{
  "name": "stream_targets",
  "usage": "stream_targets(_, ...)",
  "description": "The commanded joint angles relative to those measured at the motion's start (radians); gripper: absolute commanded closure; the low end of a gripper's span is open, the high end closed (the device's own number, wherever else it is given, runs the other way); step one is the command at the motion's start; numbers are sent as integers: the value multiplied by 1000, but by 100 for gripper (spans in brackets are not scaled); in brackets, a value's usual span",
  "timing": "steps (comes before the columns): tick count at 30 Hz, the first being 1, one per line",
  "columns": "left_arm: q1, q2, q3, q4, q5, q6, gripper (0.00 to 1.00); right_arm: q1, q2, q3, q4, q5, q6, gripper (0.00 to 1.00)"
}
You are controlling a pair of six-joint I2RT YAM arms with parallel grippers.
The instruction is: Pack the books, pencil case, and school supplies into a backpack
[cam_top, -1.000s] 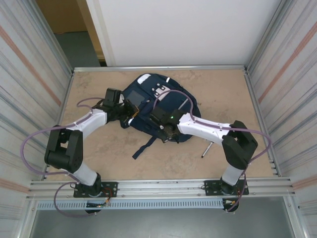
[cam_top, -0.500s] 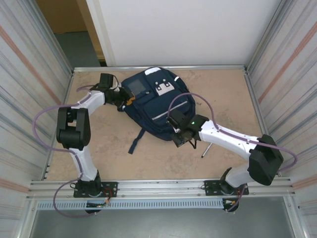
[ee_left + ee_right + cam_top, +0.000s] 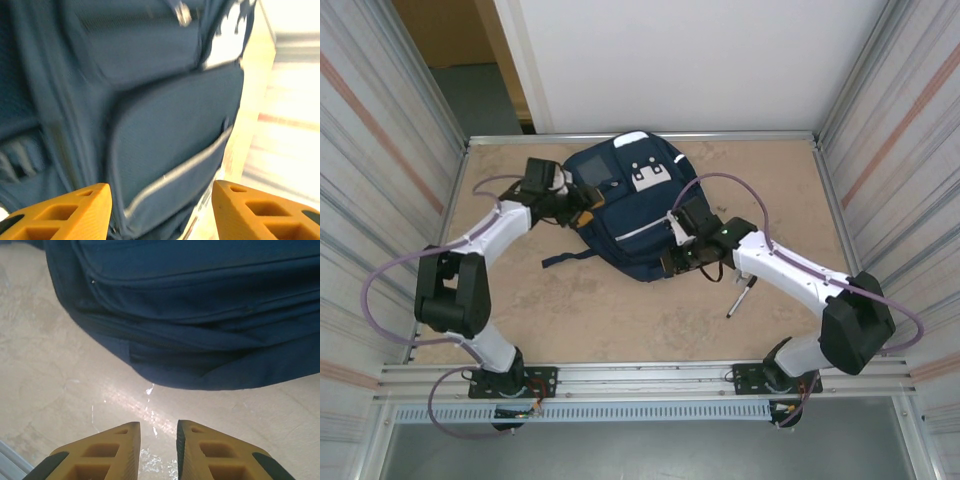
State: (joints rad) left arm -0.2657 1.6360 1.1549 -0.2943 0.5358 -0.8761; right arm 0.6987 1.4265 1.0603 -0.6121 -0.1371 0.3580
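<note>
Overhead view: the navy backpack (image 3: 620,215) lies flat on the table (image 3: 520,310), towards its far side and between the two arms. One strap (image 3: 565,257) trails out to its left. Its front panel with pale patches faces up. The interior is hidden, so its contents cannot be told. A black marker pen (image 3: 740,298) lies on the bare table outside the bag, just right of the bag's near end and beside the right forearm.

The left gripper (image 3: 578,212) sits at the backpack's left edge. In the left wrist view the left gripper (image 3: 160,210) is spread wide, and a zipped pocket of the backpack (image 3: 165,145) lies between and beyond the orange fingers (image 3: 60,212). Whether they touch the fabric cannot be told.

The right gripper (image 3: 672,262) is at the bag's near end. In the right wrist view the right gripper (image 3: 159,430) leaves a narrow gap with nothing in it, above the table just short of the backpack (image 3: 200,315).
</note>
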Motion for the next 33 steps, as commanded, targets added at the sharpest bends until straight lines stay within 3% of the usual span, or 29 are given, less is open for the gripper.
stream_targets(1, -64, 24, -34, -14, -53, -9, 45, -22, 38, 42, 25, -71, 2, 75)
stream_targets(8, -179, 28, -85, 22, -222, -100, 45, -16, 48, 44, 38, -87, 4, 74)
stream_targets(14, -251, -2, -101, -36, -443, -109, 44, -18, 36, 2, 49, -75, 4, 72)
stream_targets(23, -270, 80, -104, 44, -465, -162, 46, -18, 33, -19, 66, -87, 7, 72)
stream_targets(24, -268, 94, -93, 56, -464, -155, 49, -16, 34, -22, 74, -92, 13, 72)
stream_targets(26, -259, 104, -76, 75, -416, -144, 74, -12, 42, -24, 88, -105, 23, 72)
stream_targets(28, -257, 64, -98, 128, -388, -147, 88, 0, 60, -13, 79, -112, 24, 70)
stream_targets(33, -257, -63, -76, 56, -385, -118, 100, 25, 68, -11, 64, -107, 6, 60)
